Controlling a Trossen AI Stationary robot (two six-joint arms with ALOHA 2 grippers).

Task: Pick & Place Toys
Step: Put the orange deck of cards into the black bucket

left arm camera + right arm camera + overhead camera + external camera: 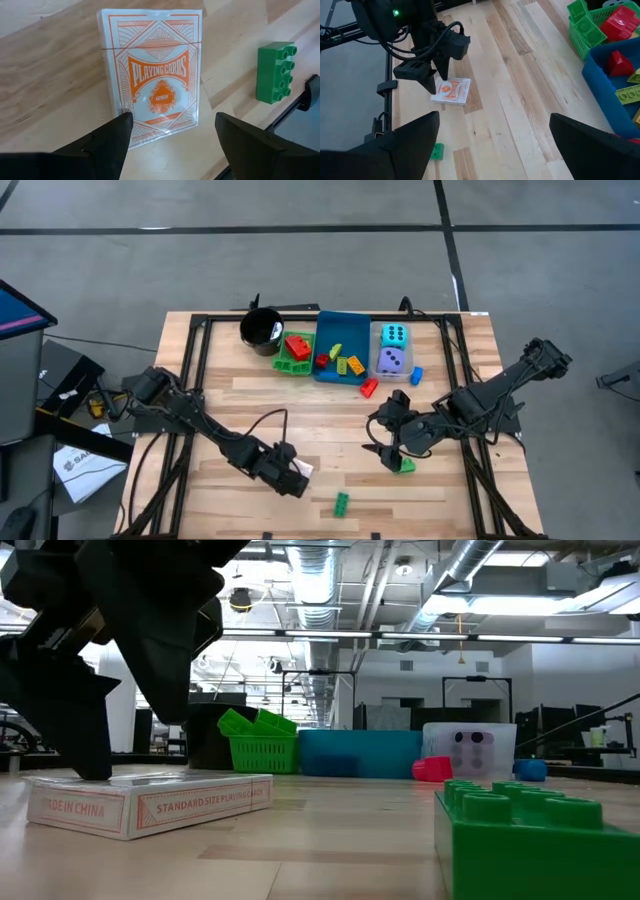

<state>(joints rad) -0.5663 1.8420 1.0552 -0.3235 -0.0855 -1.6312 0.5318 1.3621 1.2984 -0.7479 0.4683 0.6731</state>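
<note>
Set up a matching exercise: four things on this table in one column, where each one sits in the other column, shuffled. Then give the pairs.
Things:
1. card pack
2. cyan die
3. red brick
4. black cup

Places:
A. inside the green tray
B. bare table beside the green tray
C. flat on the wood under the open left gripper
D. in the clear tray, next to the purple die

Pairs: 1-C, 2-D, 3-A, 4-B
</note>
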